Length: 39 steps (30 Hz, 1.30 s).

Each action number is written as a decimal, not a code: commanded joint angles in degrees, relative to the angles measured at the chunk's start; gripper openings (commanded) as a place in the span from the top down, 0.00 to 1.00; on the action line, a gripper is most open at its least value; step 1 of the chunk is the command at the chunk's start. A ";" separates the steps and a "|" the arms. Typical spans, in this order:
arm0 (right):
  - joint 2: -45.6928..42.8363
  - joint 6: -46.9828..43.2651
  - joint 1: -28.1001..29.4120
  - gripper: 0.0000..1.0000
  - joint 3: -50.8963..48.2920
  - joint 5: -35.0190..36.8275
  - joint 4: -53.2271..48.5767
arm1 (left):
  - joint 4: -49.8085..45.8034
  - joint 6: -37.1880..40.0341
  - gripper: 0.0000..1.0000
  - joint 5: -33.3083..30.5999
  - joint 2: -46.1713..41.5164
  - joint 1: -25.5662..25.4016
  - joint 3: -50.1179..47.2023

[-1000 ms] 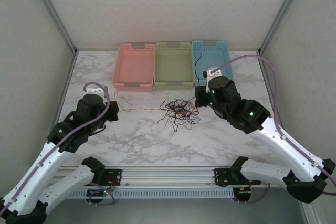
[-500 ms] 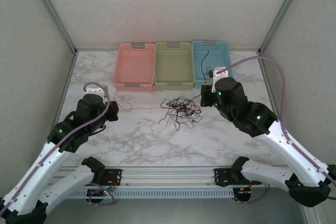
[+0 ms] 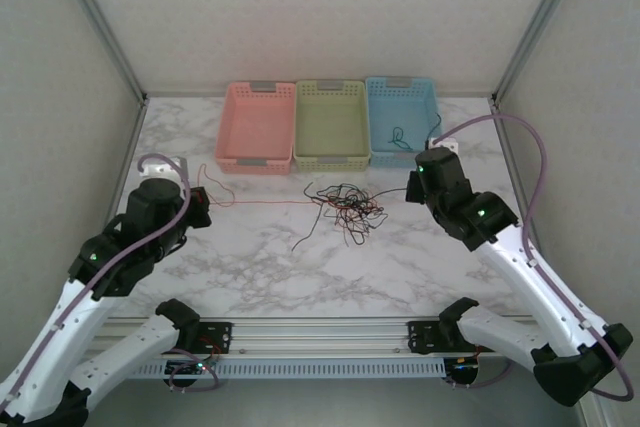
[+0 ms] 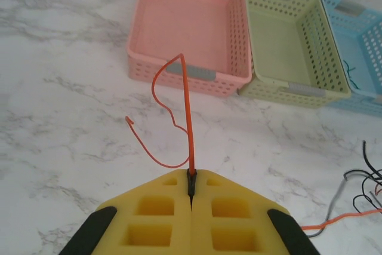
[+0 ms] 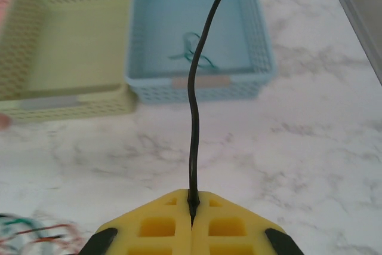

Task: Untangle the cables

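A tangle of thin red, black and green cables (image 3: 345, 205) lies on the marble table in front of the green basket. My left gripper (image 4: 191, 184) is shut on a red-orange cable (image 4: 187, 120) whose free end curls up toward the pink basket; in the top view that red cable (image 3: 260, 201) runs taut from the left gripper (image 3: 203, 202) to the tangle. At the right of the tangle, my right gripper (image 5: 192, 201) is shut on a black cable (image 5: 197, 88) that rises in front of the blue basket. A teal cable (image 5: 192, 52) lies inside the blue basket.
Three baskets stand in a row at the back: pink (image 3: 256, 127), green (image 3: 331, 123) and blue (image 3: 402, 119). White walls and metal posts close in the table on three sides. The arm bases sit on a rail at the near edge.
The left gripper pulled left with the red cable, drawing it taut. The right gripper moved right with the black cable. The tangle has spread and shifted slightly.
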 commanded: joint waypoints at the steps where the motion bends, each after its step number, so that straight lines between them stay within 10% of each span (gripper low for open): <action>1: 0.10 2.51 -4.82 1.00 -2.93 -1.57 -0.29 | -4.45 2.71 1.00 -6.37 -1.68 -0.09 2.77; 29: 9.49 3.70 -26.82 1.00 -7.71 -3.04 2.47 | -11.54 8.27 1.00 -17.79 -5.95 -0.10 10.15; 39: 1.74 3.85 -27.11 1.00 -5.21 -24.05 8.61 | -6.02 5.52 1.00 -8.74 -3.87 -0.09 4.26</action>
